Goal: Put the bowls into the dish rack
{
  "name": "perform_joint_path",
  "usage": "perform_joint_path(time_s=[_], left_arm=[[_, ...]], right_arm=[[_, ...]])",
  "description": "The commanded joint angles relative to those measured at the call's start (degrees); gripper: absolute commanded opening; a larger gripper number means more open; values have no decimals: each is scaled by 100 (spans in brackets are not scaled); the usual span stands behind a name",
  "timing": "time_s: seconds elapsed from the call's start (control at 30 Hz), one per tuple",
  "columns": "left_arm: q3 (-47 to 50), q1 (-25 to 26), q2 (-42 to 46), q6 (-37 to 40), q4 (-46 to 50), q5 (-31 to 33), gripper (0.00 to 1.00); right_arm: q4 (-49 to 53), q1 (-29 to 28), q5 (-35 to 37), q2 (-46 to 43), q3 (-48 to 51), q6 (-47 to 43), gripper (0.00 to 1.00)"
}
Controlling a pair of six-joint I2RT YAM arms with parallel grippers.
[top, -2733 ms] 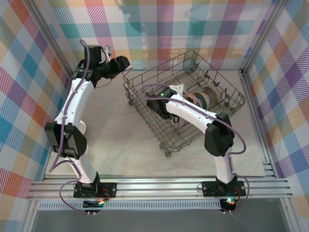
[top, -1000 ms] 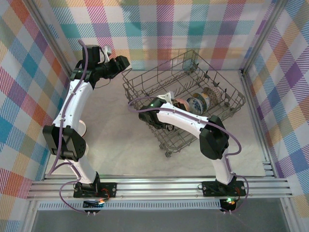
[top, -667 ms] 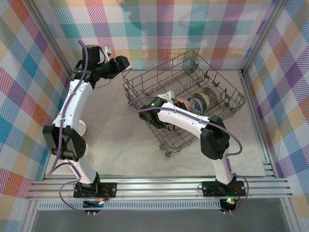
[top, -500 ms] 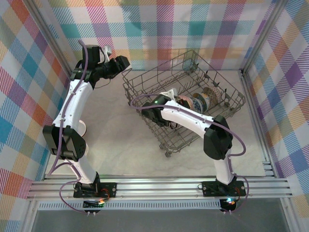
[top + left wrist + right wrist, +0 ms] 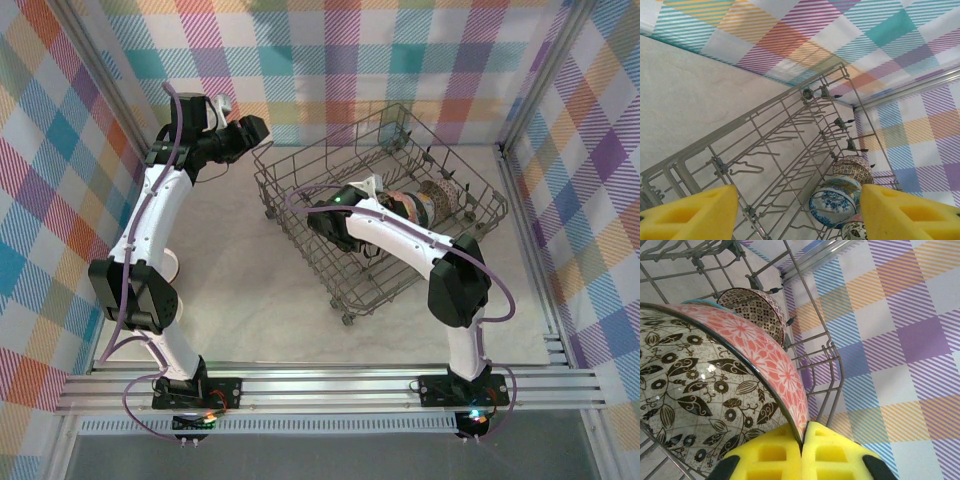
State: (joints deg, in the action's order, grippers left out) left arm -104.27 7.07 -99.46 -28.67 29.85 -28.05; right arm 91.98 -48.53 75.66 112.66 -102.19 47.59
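— How many racks are there?
— One dish rack (image 5: 375, 285), and two arms: left arm (image 5: 150, 220), right arm (image 5: 400, 235).
— And bowls?
— Three I can count: a brown-patterned bowl (image 5: 852, 169), a blue-and-white bowl (image 5: 834, 202), a floral bowl (image 5: 715, 390). Whether there are more, I cannot tell.

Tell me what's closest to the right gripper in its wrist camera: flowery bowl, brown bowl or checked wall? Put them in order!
1. Flowery bowl: held in the right gripper.
2. Brown bowl: behind it, upper left.
3. Checked wall: farthest, on the right.
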Motion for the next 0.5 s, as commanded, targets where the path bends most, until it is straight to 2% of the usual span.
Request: perform_joint_path(time_s=[0.0,0.47], left_arm=[[52,-43,120,59,-92,-140,66],[126,-45,130,15,-127,-150,66]], right_arm=[[1030,-119,304,173,146,221,0],[1031,-433,7,388,698,727,0]])
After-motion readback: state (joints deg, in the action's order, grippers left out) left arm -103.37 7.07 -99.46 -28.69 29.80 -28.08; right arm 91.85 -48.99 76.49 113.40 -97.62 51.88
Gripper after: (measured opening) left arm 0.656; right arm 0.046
